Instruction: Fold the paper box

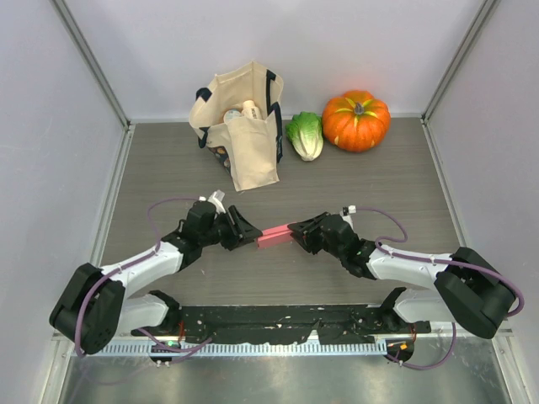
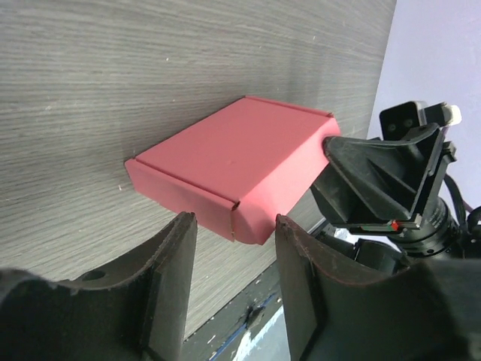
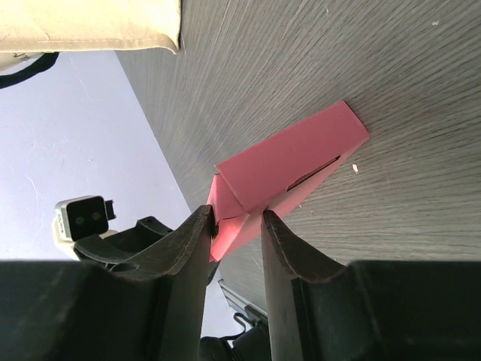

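The paper box (image 1: pixel 274 236) is a small slim pink card box, folded into shape, held between both grippers above the middle of the table. My right gripper (image 1: pixel 295 231) is shut on its right end. In the right wrist view both fingers (image 3: pixel 199 233) press on the pink end (image 3: pixel 248 218). My left gripper (image 1: pixel 251 238) stands open at the box's left end. In the left wrist view the box's corner (image 2: pixel 252 226) sits just past the fingertips (image 2: pixel 184 233), with gaps on both sides. The box's top has an open slit along it.
A beige tote bag (image 1: pixel 240 126) with items inside stands at the back, with a green lettuce (image 1: pixel 306 135) and an orange pumpkin (image 1: pixel 356 119) to its right. Grey walls enclose the wood-grain table (image 1: pixel 370 185) on three sides. The bag's edge (image 3: pixel 90 22) shows in the right wrist view.
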Motion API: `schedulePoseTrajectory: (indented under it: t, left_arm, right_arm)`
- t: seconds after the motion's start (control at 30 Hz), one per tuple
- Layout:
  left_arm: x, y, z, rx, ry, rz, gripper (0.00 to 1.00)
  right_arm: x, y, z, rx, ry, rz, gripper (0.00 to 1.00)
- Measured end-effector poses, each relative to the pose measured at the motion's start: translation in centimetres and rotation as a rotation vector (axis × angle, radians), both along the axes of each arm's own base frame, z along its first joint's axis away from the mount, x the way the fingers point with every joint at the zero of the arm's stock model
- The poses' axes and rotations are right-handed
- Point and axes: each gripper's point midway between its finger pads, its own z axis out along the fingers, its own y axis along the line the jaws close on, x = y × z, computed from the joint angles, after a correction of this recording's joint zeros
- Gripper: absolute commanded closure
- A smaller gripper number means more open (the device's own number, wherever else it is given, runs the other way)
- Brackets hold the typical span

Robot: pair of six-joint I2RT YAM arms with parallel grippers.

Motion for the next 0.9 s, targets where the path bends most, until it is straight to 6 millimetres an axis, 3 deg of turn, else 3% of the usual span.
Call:
schedulePoseTrajectory:
  t: [0.17,0.33,0.47,0.7,0.87,0.9]
  left_arm:
    - [-0.3,-0.3,-0.5,-0.018,0.006,-0.020,0.63]
    - [0.0,-0.5,-0.9,-0.019,-0.021,-0.032,0.76]
    - [0.7,-1.1,-1.3,-0.045,-0.044,-0.051,0.78]
    - [1.3,-1.9,-1.4,-0.093,-0.074,-0.078,0.80]
    - [1.3,-1.9,-1.4,-0.088,-0.081,-0.081,0.80]
    - [1.3,-1.9,-1.4,-0.087,-0.082,-0.082,0.80]
  right_arm:
    - [0.0,0.0,0.0,0.000,0.000,0.000,0.64]
    - [0.3,-0.1,-0.2,-0.025,-0.025,0.017,0.56]
    - [1.1,-0.8,-0.4,-0.072,-0.101,0.094,0.53]
    - [0.3,-2.1,-0.6,-0.174,-0.245,0.384,0.36]
    - [-0.5,-3.5,1.2,-0.201,-0.351,0.539,0.34]
    - [0.2,-4.5,1.7,-0.203,-0.372,0.528,0.34]
